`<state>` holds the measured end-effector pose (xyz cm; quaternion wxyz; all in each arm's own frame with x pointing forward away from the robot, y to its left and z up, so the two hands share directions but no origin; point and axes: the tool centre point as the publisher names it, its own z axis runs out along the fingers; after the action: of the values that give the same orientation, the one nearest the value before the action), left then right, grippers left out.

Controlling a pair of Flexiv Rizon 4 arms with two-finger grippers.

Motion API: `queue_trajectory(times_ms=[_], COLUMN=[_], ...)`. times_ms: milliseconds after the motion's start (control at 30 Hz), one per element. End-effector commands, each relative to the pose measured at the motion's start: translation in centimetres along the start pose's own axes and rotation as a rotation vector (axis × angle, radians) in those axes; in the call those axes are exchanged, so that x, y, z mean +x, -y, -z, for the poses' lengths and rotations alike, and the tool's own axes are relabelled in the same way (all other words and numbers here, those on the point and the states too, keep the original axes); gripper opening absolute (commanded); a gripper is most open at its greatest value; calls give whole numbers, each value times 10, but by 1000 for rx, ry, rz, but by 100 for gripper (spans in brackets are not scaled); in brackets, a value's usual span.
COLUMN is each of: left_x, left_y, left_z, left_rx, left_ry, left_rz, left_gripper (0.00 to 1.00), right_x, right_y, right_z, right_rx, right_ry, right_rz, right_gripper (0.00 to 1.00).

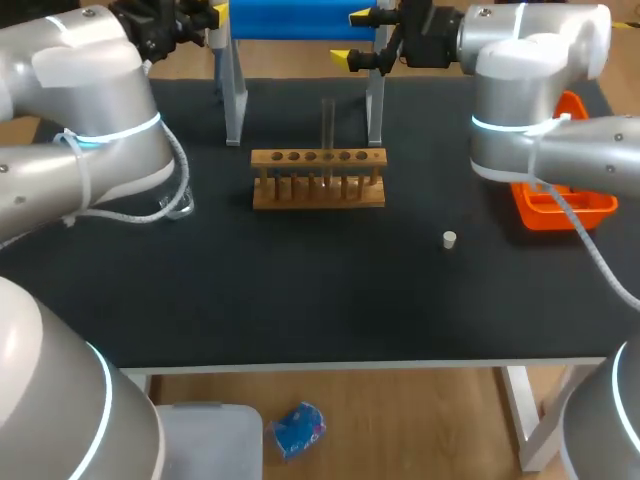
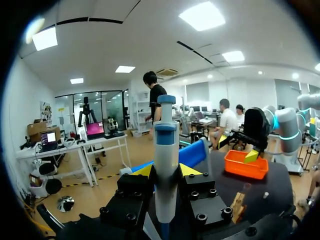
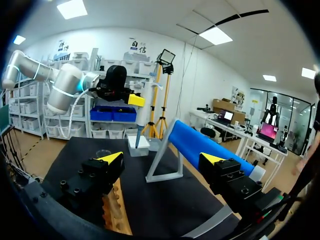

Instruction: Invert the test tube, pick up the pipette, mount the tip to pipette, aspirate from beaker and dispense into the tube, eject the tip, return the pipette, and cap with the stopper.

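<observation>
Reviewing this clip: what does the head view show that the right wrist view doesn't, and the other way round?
Only the head view: the test tube standing upright in the wooden rack, the white stopper lying loose on the table, and the orange tray. Only the right wrist view: the white tip box on the mat. Both: the rack, the blue-barred stand, and the right gripper, open and empty.

A black-topped table (image 1: 300, 310) on white legs stands on what seems a wooden floor (image 1: 420, 420); ceiling lights (image 2: 202, 15) glow.
</observation>
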<state>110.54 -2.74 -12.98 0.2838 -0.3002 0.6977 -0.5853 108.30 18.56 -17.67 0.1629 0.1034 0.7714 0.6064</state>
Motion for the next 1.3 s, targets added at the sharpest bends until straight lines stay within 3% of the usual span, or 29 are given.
queue_trajectory(times_ms=[33,267,467,767,1067,1300], left_x=[8,14,15,12,7,3], left_y=[1,4,-3,-6,-17,-36], left_z=[-9,-15,-26,-38,-54,-67], left_rx=[0,-28,-112,-146,-173,-224], left_ry=[83,155,220,308,314,338], left_rz=[10,31,47,82,115,137], left_gripper=[0,0,0,0,0,0], right_x=[0,0,0,0,0,0], right_y=[0,0,0,0,0,0], right_z=[1,1,1,1,1,1], right_rx=[1,1,1,1,1,1], right_ry=[1,1,1,1,1,1], right_rz=[0,0,0,0,0,0], right_gripper=[100,100,100,100,100,100])
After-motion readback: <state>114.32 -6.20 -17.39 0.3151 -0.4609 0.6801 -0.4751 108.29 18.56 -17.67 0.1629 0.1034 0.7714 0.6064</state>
